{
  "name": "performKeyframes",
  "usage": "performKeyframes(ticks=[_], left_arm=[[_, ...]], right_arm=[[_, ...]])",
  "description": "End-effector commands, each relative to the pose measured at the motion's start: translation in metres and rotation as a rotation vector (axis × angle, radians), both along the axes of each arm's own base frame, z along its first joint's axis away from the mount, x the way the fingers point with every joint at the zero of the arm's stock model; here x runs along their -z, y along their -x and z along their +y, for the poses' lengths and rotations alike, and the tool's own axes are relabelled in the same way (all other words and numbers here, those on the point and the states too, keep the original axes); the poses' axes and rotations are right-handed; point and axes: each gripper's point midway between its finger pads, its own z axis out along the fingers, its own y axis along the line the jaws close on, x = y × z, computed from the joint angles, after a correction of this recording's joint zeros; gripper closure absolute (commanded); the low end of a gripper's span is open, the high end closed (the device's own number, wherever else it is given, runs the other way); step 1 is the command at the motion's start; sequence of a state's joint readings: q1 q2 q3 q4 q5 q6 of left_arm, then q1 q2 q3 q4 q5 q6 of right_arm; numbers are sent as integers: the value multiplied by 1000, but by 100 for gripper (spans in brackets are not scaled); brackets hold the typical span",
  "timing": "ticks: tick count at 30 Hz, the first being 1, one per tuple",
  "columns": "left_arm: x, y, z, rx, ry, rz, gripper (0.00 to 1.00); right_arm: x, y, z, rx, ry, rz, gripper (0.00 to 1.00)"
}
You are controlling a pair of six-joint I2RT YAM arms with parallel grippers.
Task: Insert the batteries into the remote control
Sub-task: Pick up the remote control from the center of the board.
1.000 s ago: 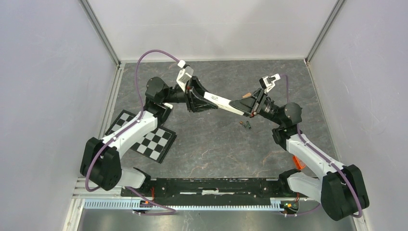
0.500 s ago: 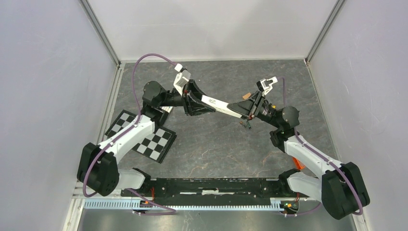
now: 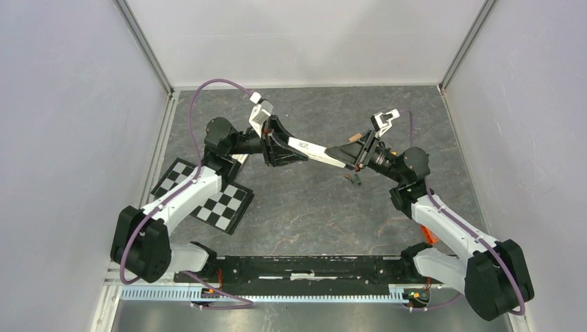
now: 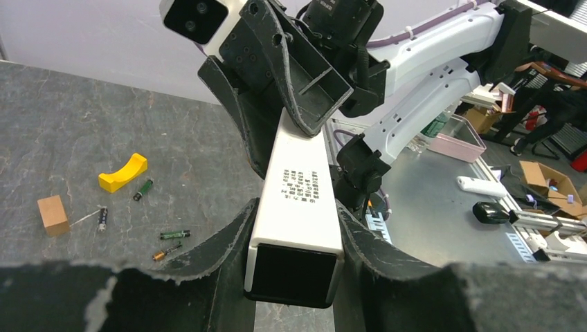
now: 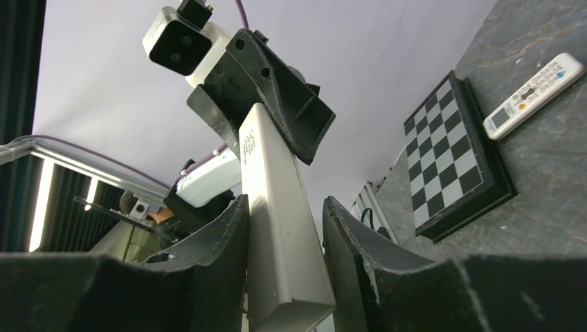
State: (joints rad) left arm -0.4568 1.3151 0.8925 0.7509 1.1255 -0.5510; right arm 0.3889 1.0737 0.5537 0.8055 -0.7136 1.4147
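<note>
A long white bar (image 3: 317,151) hangs above the table, between my two grippers. My left gripper (image 4: 296,223) is shut on its dark-capped end, and the printed label faces up. My right gripper (image 5: 280,238) is opening at the other end, its fingers against the bar's sides. The remote control (image 5: 531,95), white with rows of buttons, lies on the table beside the checkerboard (image 5: 460,159). Several batteries (image 4: 143,189) lie loose on the grey table, below the right gripper (image 3: 351,156) in the top view.
A yellow curved piece (image 4: 122,173) and a brown block (image 4: 52,214) lie near the batteries. The checkerboard (image 3: 208,197) sits at the left under my left arm. White walls close in the table on three sides.
Both grippers have shifted a little to the left with the bar. The right gripper has opened slightly. The left grip still holds.
</note>
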Motion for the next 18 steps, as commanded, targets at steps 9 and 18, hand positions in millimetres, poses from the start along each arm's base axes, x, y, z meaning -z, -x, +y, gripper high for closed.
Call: performKeyframes(ticks=[9, 18], left_arm=[[-65, -18, 28, -196, 144, -174, 98], [-47, -9, 26, -130, 75, -189, 98]], right_arm=[[37, -10, -21, 83, 88, 17, 54], [21, -14, -31, 133, 67, -36, 27]])
